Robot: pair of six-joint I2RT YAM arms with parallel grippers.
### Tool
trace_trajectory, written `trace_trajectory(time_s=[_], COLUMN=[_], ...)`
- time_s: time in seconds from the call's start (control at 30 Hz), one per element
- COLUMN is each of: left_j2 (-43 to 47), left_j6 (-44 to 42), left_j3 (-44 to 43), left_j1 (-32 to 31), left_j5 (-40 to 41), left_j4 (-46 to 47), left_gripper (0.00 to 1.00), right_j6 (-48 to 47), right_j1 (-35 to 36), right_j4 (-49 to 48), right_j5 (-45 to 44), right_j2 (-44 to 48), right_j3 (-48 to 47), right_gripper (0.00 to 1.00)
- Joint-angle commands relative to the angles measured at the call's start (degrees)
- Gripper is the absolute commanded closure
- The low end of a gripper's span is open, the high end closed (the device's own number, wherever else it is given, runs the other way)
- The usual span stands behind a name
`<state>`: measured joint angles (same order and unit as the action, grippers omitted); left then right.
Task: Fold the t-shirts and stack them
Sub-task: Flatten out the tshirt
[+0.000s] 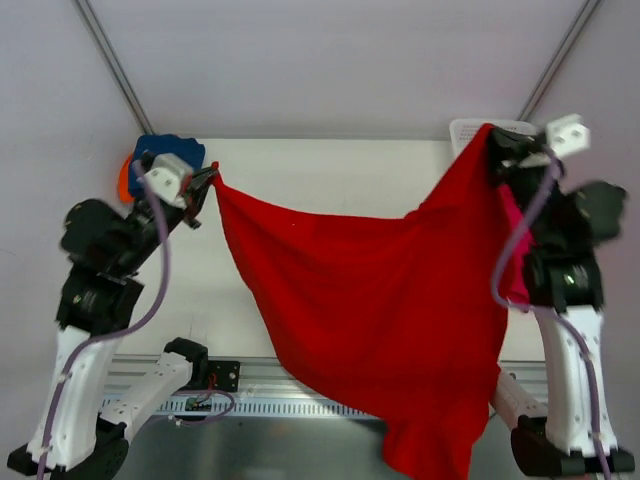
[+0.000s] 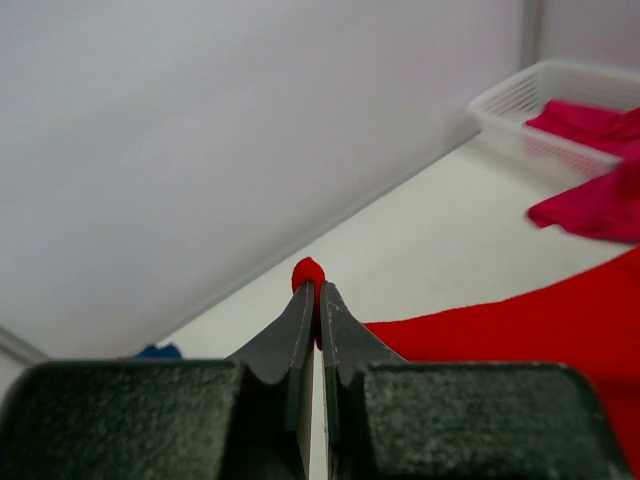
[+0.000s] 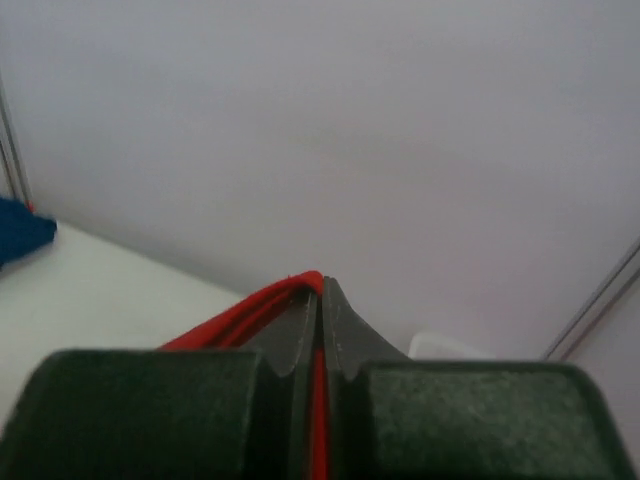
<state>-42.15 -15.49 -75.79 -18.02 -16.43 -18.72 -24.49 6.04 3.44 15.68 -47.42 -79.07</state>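
Left end effector [image 1: 211, 179] and right end effector [image 1: 492, 138] each clamp the red t-shirt [image 1: 380, 300]

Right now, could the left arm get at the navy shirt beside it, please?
Probably not: the navy shirt lies close, but the left end effector is shut on the red shirt.

text: none readable, any view
red shirt [image 1: 380, 300]: plain, no print
basket [image 2: 510, 98]: no label legible
board [image 1: 222, 377]: markings too small to read
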Motion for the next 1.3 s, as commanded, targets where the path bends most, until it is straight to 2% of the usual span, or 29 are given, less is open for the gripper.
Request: trace_trajectory(time_s=[0.0,0.1,0.13,0.2,0.23,0.43,0.6,0.87,1.07,1.13,1.17,1.2,1.23,1.27], left_j2=[-6.3,-12.7,-14.4,-21.7,-27.3,-49.6,-62.8,-72.5,-77.6,-79.2,-79.8,-81.5,-82.5,-83.3], left_j6=[-5.5,-6.6,-6.2,-3.5,-1.4,0.7,0.8,6.6,6.7,6.0,5.8,5.7,5.8,6.0], left_j3=[8.3,14.8,16.2,17.9,17.9,13.0,3.1,-7.4,-14.4,-16.5,-18.8,-20.5,-23.6,-24.7], left_j1=[-0.1,1.2,2.0,5.5,6.8,12.0,13.4,15.7,16.0,16.1,16.2,16.3,16.4,16.5], left_j5=[13.5,16.1,16.1,15.6,14.8,17.0,19.5,19.7,25.6,24.5,24.3,25.1,26.1,27.5], left_j4=[12.7,21.5,25.4,27.7,28.6,32.4,33.0,36.0,38.6,37.7,37.1,36.1,35.1,34.1], left_gripper=[1.0,1.0,1.0,1.0,1.0,1.0,1.0,1.0,1.0,1.0,1.0,0.94,0.7,0.23], right_j6=[3.7,4.3,4.6,5.0,5.2,8.0,7.5,7.3,5.0,4.9,5.2,5.6,5.8,5.8], right_j1=[0.0,0.0,0.0,0.0,0.1,0.2,0.2,1.5,2.7,3.2,3.3,3.5,4.0,4.4], right_j4=[-10.2,-16.8,-19.2,-21.3,-21.7,-27.8,-26.9,-28.3,-27.4,-26.5,-25.0,-24.4,-23.9,-23.7], right_j5=[-1.8,-2.4,-2.8,-2.8,-2.5,-3.9,-4.4,-6.2,-8.3,-9.3,-10.2,-11.6,-11.9,-14.5], right_j2=[-5.7,-14.0,-19.4,-25.6,-31.8,-47.1,-56.2,-63.9,-73.9,-77.5,-78.9,-80.0,-81.7,-82.2], right_j3=[8.6,15.3,16.9,17.4,16.8,13.9,7.0,-2.5,-15.8,-20.9,-22.8,-24.3,-25.7,-27.4], right_gripper=[0.99,0.99,1.0,1.0,0.99,0.99,1.0,0.99,1.0,0.97,0.87,0.71,0.19,0.01])
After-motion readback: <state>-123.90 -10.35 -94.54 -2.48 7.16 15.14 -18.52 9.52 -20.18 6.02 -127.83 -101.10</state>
